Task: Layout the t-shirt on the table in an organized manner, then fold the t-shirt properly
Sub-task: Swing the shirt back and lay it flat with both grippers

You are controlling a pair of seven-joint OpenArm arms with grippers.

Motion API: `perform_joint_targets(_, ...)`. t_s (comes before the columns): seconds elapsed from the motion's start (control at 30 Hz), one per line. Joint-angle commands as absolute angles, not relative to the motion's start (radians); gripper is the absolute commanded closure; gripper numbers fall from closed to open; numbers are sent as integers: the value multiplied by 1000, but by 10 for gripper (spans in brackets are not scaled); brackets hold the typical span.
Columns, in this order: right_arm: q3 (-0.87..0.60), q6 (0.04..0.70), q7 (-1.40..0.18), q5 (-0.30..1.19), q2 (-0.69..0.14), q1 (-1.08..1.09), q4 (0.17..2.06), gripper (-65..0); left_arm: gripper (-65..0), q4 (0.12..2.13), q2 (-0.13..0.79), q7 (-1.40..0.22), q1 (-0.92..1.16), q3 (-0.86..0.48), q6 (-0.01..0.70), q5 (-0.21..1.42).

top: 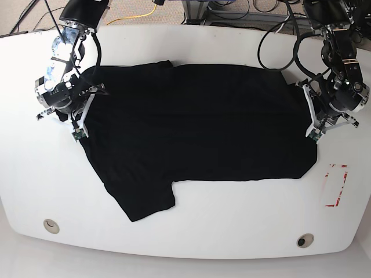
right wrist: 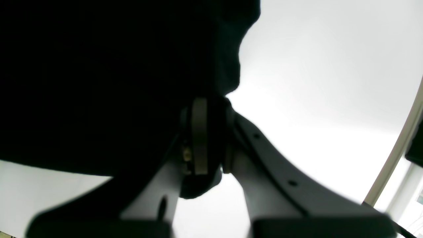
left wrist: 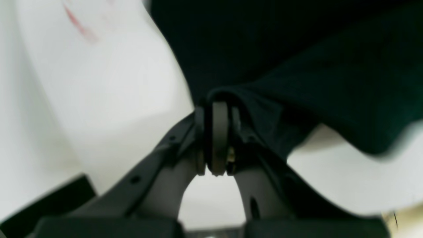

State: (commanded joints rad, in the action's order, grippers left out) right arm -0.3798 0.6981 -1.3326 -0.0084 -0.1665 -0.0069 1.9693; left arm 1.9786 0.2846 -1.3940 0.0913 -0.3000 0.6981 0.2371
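Black t-shirt (top: 197, 133) lies spread across the middle of the white bench (top: 185, 231), mostly flat, long axis running side to side; one sleeve sticks out toward the near edge at base-view lower left, a small bump of cloth at the far edge. Each short end is pinched by a tool, likely so the arms can pull outward and tension the cloth flat before folding — layout looks near done, folds not yet started. Left tool (left wrist: 216, 109) is closed on the shirt edge, fabric wrapping over its fingertips and lifted a little off the bench. Right tool (right wrist: 201, 105) likewise clamped on cloth, dark fabric bunched around the jaws. Left arm comes in from the far right corner of the base view, wrist bent down, tool angled in at the shirt end; right arm mirrors it on the opposite side. Red tape rectangle (top: 335, 185) sits just off the shirt, near the left arm, uncovered
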Motion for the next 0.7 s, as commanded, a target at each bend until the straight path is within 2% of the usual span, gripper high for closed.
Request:
perform_joint_targets(0.4,-380,698,-1330,-8,-174,-73,1966,-33,-4,1974,352,-1369,240,-308,698,237)
perform_joint_targets(0.5,-381,698,-1330,-10,-173,-77,1966,-136,-4,1974,363,-1369,243,-323,698,237)
perform_joint_targets(0.6,-387,698,-1330,-10,-174,-77,1966,-315,-6,1971,364,-1369,243,-371,698,236)
perform_joint_targets(0.63,-387,698,-1328,-10,-176,-77,1966,-338,-8,1971,364,-1369,243,-375,698,236)
perform_joint_targets(0.7,-387,698,-1328,-12,-179,-77,1966,-438,-58,1971,374,-1369,243,-394,698,236)
